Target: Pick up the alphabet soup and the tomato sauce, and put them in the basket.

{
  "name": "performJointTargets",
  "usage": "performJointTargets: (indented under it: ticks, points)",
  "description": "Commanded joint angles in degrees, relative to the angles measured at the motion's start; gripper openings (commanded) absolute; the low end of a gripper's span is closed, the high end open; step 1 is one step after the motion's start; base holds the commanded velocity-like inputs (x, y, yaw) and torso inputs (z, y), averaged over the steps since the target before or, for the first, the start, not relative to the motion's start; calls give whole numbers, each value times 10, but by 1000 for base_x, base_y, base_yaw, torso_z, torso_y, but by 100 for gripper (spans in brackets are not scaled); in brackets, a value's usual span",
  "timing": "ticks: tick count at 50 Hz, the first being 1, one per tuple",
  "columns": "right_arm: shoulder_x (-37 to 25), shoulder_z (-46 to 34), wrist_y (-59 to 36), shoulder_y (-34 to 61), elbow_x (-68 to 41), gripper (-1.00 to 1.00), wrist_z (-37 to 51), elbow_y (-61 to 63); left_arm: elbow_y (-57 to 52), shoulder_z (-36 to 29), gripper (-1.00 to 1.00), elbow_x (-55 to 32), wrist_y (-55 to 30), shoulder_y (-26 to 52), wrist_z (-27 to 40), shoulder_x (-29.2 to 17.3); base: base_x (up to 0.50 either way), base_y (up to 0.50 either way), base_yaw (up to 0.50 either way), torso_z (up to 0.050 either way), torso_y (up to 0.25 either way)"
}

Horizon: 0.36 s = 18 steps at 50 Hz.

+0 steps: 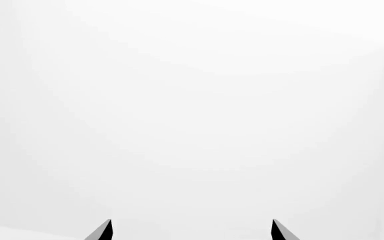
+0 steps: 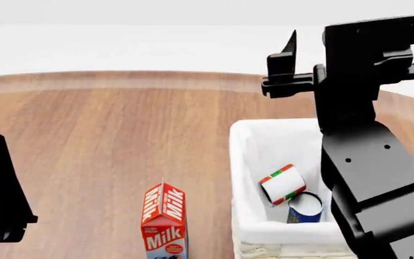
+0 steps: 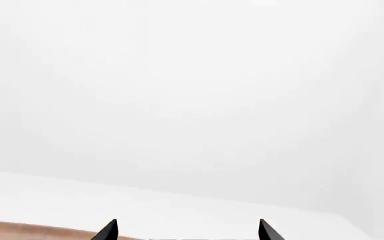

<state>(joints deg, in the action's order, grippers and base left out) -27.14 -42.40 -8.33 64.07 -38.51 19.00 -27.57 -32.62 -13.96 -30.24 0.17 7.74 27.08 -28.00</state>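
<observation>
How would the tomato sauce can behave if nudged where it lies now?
The tomato sauce looks to be lying on its side in the basket, so it would probably roll. The alphabet soup beside it and the walls should stop it. Likely rigid.

Perhaps a kitchen: milk carton (image 2: 164, 222).

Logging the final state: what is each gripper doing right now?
Left gripper: open, holding nothing.
Right gripper: open, holding nothing.
</observation>
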Motion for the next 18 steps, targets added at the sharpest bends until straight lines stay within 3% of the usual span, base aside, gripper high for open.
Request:
performJointTargets:
  ticks: [1, 18]
  points:
    - [-24, -15, 22, 29, 48, 100, 19, 87, -1, -1, 100, -2, -1, 2, 1, -1, 0, 0, 0, 0, 0]
    - [-70, -34, 7, 19, 90, 100, 63, 226, -7, -2, 100, -2, -3, 0, 4, -5, 0, 0, 0, 0, 0]
